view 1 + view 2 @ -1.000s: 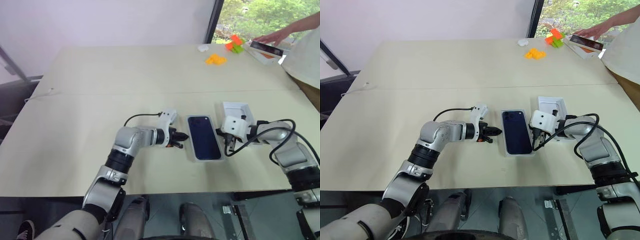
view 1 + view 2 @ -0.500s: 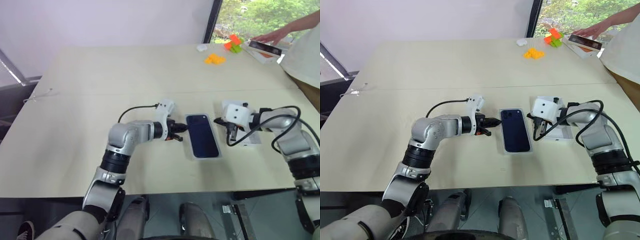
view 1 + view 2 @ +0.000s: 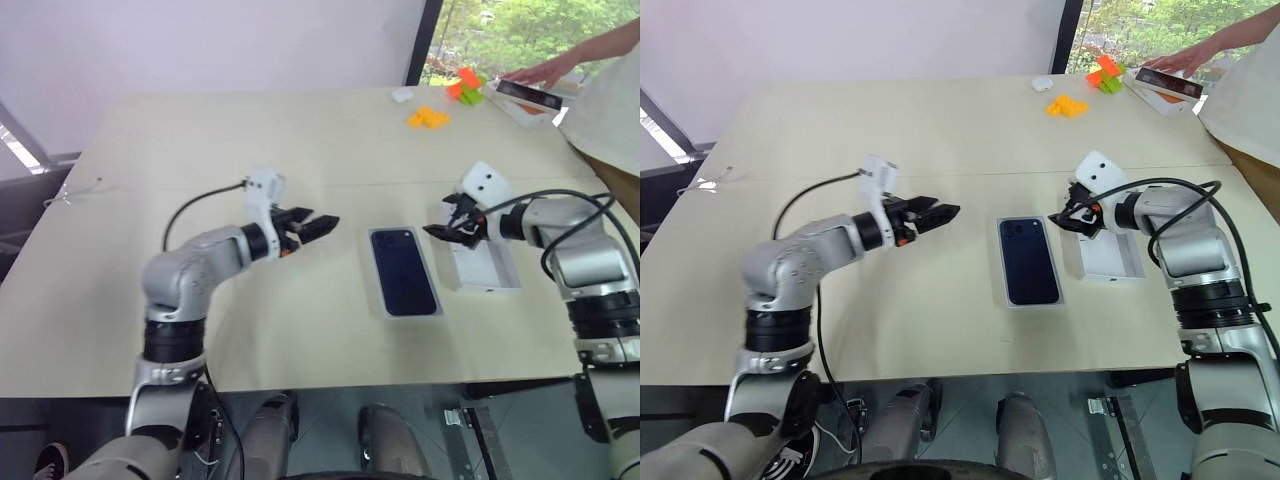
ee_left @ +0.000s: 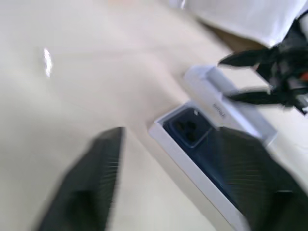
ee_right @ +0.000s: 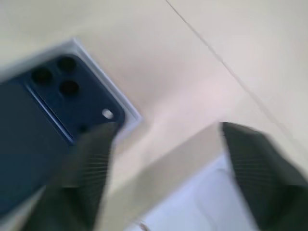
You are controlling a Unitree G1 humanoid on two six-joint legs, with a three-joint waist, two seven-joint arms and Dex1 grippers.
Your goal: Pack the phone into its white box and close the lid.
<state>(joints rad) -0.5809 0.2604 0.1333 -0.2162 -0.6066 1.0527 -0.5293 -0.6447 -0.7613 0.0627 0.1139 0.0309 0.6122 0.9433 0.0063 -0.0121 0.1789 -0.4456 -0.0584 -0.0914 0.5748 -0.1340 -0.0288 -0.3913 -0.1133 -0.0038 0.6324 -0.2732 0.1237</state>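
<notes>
Navy phone (image 3: 404, 284), white box (image 3: 378, 292), white lid (image 3: 486, 265).

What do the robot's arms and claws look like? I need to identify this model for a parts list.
Both arms are silver-grey metal segments with black joint bands. Each wrist carries a white boxy camera housing, with a black cable looping back along the forearm. The left claw and right claw each have two slim black fingers, with a small orange-red mark at the base.

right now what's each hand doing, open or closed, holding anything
Left hand: open, holding nothing, raised over the table left of the phone.
Right hand: open, holding nothing, above the lid.
</notes>
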